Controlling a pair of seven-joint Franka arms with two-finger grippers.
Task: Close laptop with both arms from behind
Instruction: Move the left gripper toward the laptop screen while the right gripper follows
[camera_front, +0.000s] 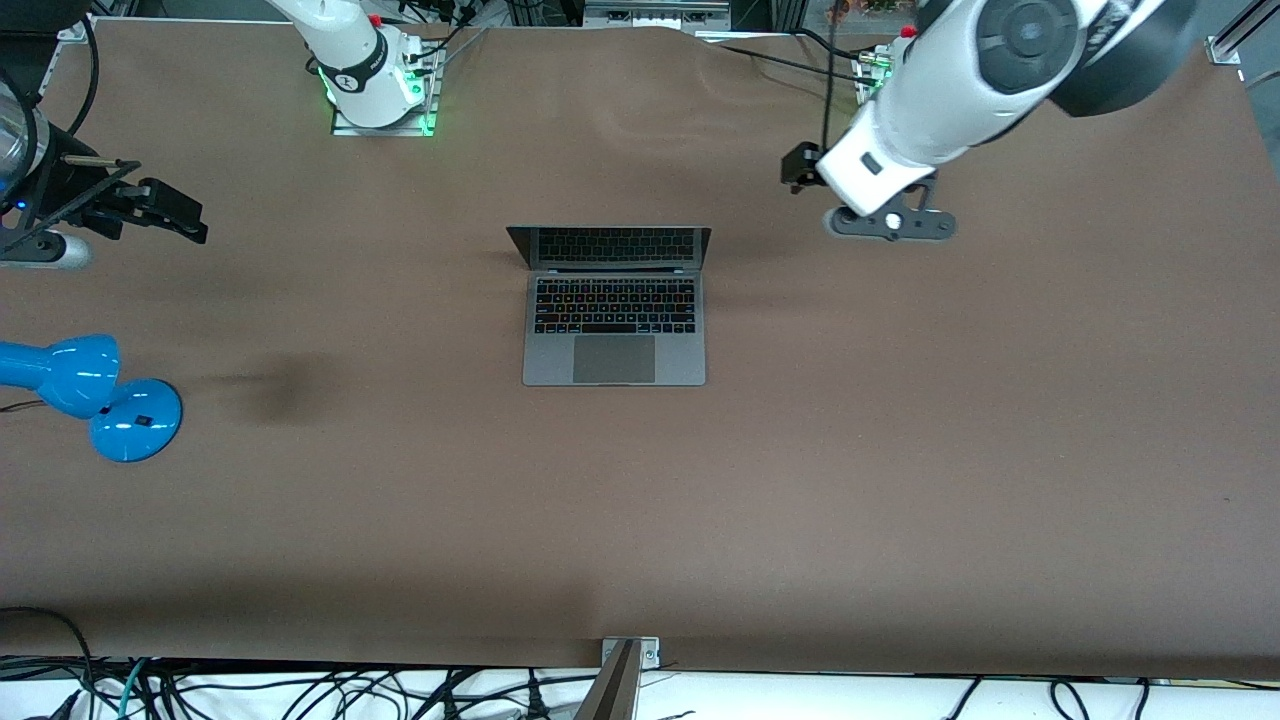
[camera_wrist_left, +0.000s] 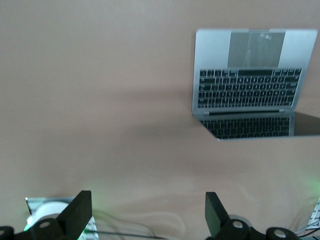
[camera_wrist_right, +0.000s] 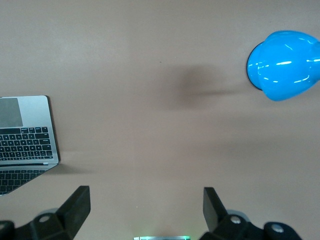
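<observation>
The grey laptop (camera_front: 614, 305) lies open in the middle of the table, its dark screen tilted up and facing the front camera. It also shows in the left wrist view (camera_wrist_left: 250, 85) and at the edge of the right wrist view (camera_wrist_right: 25, 140). My left gripper (camera_front: 888, 222) hangs over bare table toward the left arm's end, beside the laptop's screen and apart from it. Its fingers (camera_wrist_left: 80, 212) are wide open and empty. My right gripper (camera_front: 165, 212) hangs over bare table at the right arm's end, well apart from the laptop. Its fingers (camera_wrist_right: 77, 202) are wide open and empty.
A blue desk lamp (camera_front: 90, 390) stands at the right arm's end of the table, nearer the front camera than the right gripper; its head shows in the right wrist view (camera_wrist_right: 285, 65). The arm bases (camera_front: 380, 90) and cables line the table's top edge.
</observation>
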